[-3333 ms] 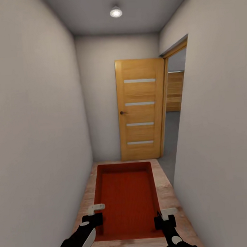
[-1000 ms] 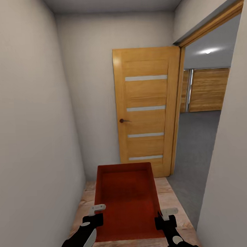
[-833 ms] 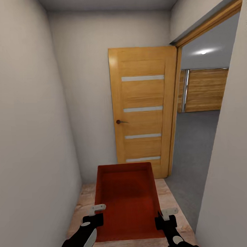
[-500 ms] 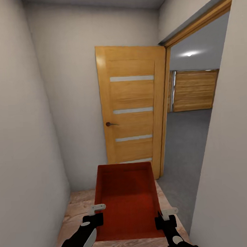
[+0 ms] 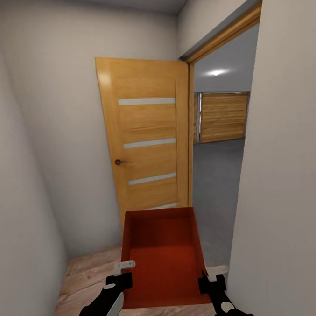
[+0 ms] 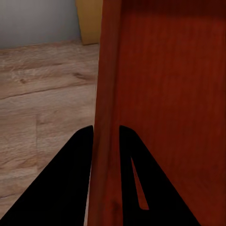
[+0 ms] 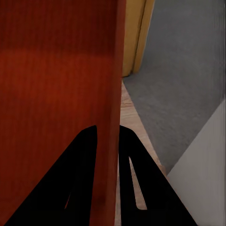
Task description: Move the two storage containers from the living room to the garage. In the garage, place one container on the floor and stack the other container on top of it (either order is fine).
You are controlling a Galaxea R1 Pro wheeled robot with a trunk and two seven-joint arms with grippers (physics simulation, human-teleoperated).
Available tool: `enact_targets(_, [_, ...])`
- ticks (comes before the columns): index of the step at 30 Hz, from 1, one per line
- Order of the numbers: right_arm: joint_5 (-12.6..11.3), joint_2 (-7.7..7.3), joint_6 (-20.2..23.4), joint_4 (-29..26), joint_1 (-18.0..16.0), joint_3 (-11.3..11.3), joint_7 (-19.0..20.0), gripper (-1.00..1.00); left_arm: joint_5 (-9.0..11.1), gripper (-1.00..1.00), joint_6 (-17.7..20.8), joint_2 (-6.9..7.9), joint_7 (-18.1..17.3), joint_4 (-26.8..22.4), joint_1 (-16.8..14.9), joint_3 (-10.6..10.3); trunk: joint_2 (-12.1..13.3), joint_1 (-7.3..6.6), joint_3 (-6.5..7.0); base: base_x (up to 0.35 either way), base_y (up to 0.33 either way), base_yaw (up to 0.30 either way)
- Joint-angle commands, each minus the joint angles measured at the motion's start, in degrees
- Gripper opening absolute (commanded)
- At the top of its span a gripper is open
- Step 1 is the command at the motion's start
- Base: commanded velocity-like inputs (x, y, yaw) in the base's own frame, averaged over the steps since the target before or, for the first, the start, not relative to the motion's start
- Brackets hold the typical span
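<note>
Your left tool [image 5: 122,274] and right tool [image 5: 211,277] each clamp a side wall of the container [image 5: 161,251]. Its long axis points ahead at the open door [image 5: 145,140]. The garage doorway [image 5: 219,173] lies to your right.

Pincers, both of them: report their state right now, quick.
Left pincer: shut on the red box, gripping its left wall.
Right pincer: shut on the red box, gripping its right wall.

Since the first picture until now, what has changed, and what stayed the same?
The view has shifted, so the robot itself moved: it came closer to the open wooden door and turned right toward the doorway, showing more of the grey floor beyond. The storage container stays gripped by its side walls in the left tool and right tool.
</note>
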Motion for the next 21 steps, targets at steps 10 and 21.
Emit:
enact_targets(10, [-0.1,-0.19,-4.4,0.0,-0.1,-0.6,-3.8,-1.00,0.7,-1.00,0.4,0.66,0.9,0.1,0.0,-0.4,-0.1,0.03,-0.10,0.237,0.207,-0.205])
enact_targets(21, [0.3,-0.19,-4.4,0.0,-0.1,-0.6,-3.8,-1.00,0.7,-1.00,0.4,0.58,0.9,0.0,0.0,-0.5,-0.1,0.03,-0.10,0.246,0.216,-0.013])
